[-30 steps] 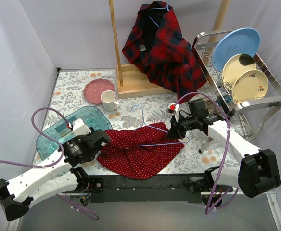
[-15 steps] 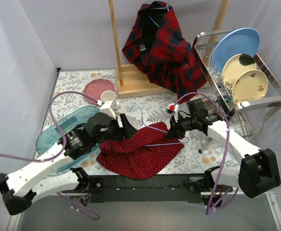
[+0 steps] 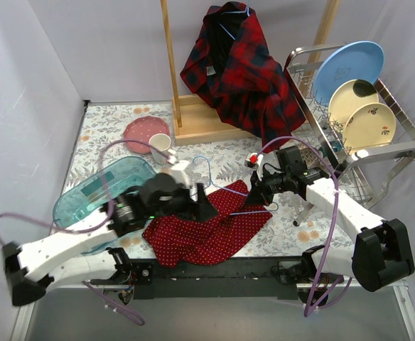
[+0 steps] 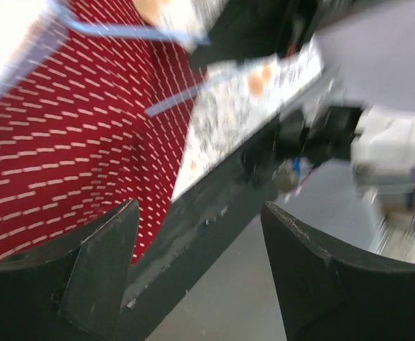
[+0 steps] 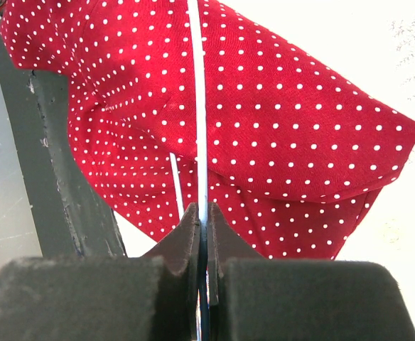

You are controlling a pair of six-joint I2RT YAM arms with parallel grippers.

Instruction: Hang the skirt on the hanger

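From above, the skirt [image 3: 207, 231] lies crumpled on the worktop [image 3: 115, 128], beneath the left claw [image 3: 202, 204] and spreading toward the arm bases from it. That claw hovers over the cloth's upper edge with its jaws released, carrying nothing. The hanger [image 3: 239, 212] rests partly across the top of the fabric. Its bar runs from the right claw [image 3: 254, 193] toward the left one, and its hook lies just beyond the left claw.

The left wrist view is blurred. Both dark fingers [image 4: 101, 270] stand wide apart, with the skirt [image 4: 65, 142] below and ahead of them and a pale blue stretch of hanger [image 4: 122, 28] farther ahead. Nothing sits between the fingers.

In the right wrist view, the right claw [image 5: 202, 220] is clenched on the thin hanger [image 5: 199, 106] wire, which runs straight ahead over the dotted skirt [image 5: 286, 142].

The task looks barely begun. The hanger is pinned, with one wire on the cloth and the other under a fold of it. The waistband has yet to be gripped and worked onto the hanger's arms.
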